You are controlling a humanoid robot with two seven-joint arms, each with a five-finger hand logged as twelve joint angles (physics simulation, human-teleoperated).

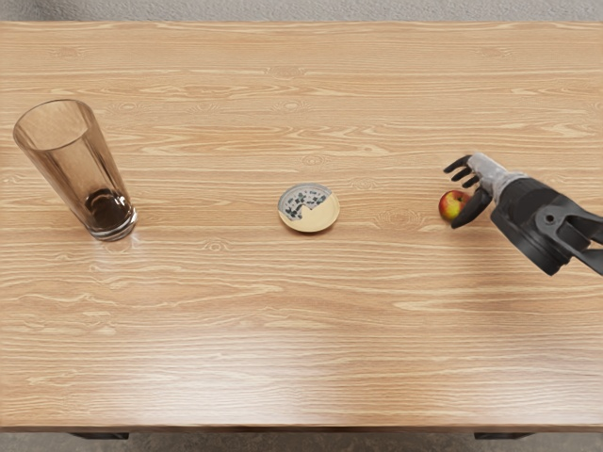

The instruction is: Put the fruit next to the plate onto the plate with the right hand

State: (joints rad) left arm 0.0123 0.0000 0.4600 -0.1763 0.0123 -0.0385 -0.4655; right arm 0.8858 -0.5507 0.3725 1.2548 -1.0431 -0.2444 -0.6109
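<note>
Red with a yellow flush, the apple sat on the wooden table well to the right of the small plate, with bare wood between them. It looked small, round and smooth, so it would probably roll if nudged from one side.

The right hand hovered just beside the apple on its right. Its fingers were spread wide and held nothing. The upper fingers reached out above the fruit, while a lower digit lay close against its right flank. Whether that digit touched the skin could not be told at this size.

The step in hand was, by my reading, the grasp. To do it well, the hand needed to settle with the apple between the thumb and the opposing fingers. It then needed to close evenly from both sides, since a one-sided press could send the fruit rolling across the table. A firm but not crushing wrap around the widest part would suit a hard, slick fruit. A clean lift before travelling left would keep it from dragging on the wood.

The plate was shallow and cream, with a dark speckled pattern, and made a small target, so the release ought to be low and centred. A tall glass tumbler stood far to the left, well out of the path. No left arm was in view.
</note>
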